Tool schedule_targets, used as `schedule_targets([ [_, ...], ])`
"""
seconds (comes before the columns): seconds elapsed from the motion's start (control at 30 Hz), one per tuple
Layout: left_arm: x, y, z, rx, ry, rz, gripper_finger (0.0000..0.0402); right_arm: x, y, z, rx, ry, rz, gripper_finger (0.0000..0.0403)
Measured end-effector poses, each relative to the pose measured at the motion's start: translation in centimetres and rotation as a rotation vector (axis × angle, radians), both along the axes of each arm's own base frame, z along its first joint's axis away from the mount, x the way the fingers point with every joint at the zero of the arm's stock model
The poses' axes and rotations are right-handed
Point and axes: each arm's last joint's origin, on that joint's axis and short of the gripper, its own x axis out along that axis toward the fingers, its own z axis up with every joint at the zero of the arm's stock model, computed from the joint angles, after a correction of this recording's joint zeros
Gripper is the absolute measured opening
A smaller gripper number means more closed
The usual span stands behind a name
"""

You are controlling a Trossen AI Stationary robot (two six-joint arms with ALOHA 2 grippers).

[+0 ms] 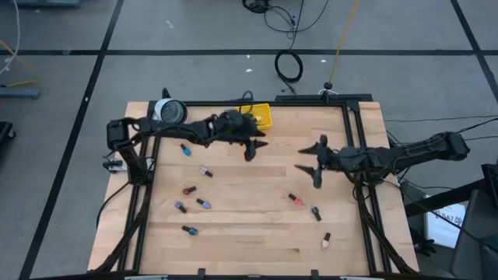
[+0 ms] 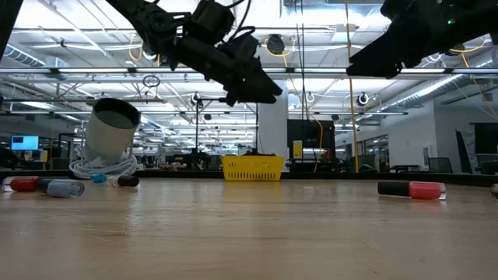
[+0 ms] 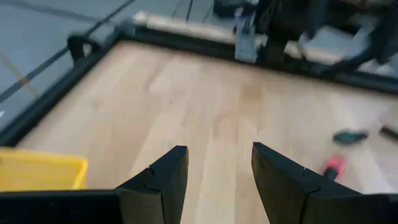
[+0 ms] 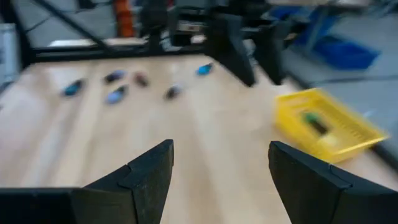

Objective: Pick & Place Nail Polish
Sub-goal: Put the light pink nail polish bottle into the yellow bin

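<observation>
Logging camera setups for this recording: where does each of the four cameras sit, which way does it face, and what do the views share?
High view: overhead, straight down on the table; both arms, left pincer, right pincer.
Low view: table height, level toward the room; arms overhead, yellow tray behind.
Left wrist view: on the left arm, past its own open fingers across bare wood.
Right wrist view: on the right arm, past its open fingers toward scattered nail polish bottles.
Shared: all four show the yellow tray.
</observation>
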Motion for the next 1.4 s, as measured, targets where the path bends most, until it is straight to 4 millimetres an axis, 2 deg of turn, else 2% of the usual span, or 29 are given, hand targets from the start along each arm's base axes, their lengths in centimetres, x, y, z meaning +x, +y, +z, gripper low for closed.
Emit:
schedule_targets([
  [0.13, 0.0, -1.4, -0.8, 0.022, 0.101, 0.049, 0.0172, 0.6, 2.6, 0.7, 0.084, 0.143, 0.094, 0.0249],
  [0.27, -0.1, -2.1, -1.2, 0.051, 0.156, 0.096, 0.0172, 1.5, 6.1, 1.9, 0.148, 0.313, 0.219, 0.0249],
  [0.37, -0.1, -2.4, -1.3, 0.068, 0.171, 0.120, 0.0172, 2.0, 9.4, 1.8, 0.197, 0.440, 0.390, 0.0246],
  [0.47, -0.1, -2.5, -1.4, 0.069, 0.181, 0.134, 0.0172, 1.8, 12.2, 1.2, 0.328, 0.566, 0.498, 0.0237],
  [0.53, -0.1, -2.5, -1.4, 0.062, 0.180, 0.137, 0.0172, 1.5, 13.5, 0.6, 0.457, 0.650, 0.495, 0.0228],
  [0.7, -0.1, -2.5, -1.4, 0.033, 0.174, 0.154, 0.0172, -0.2, 16.3, -1.3, 0.773, 0.861, 0.344, 0.0204],
  [0.8, -0.1, -2.6, -1.4, 0.012, 0.170, 0.165, 0.0172, -1.7, 17.6, -2.4, 0.874, 0.976, 0.267, 0.0196],
  [0.9, -0.1, -2.7, -1.4, -0.002, 0.168, 0.169, 0.0172, -2.8, 18.6, -3.8, 0.898, 1.017, 0.241, 0.0190],
  [1.07, 0.0, -3.0, -1.4, -0.001, 0.167, 0.160, 0.0172, -3.0, 20.0, -6.6, 0.930, 0.900, 0.348, 0.0170],
  [1.23, 0.0, -3.1, -1.3, -0.005, 0.165, 0.162, 0.0172, -3.0, 20.1, -9.0, 0.929, 0.878, 0.382, 0.0152],
  [1.4, 0.0, -3.1, -1.4, -0.008, 0.165, 0.163, 0.0172, -3.1, 19.6, -9.9, 0.891, 0.886, 0.376, 0.0145],
])
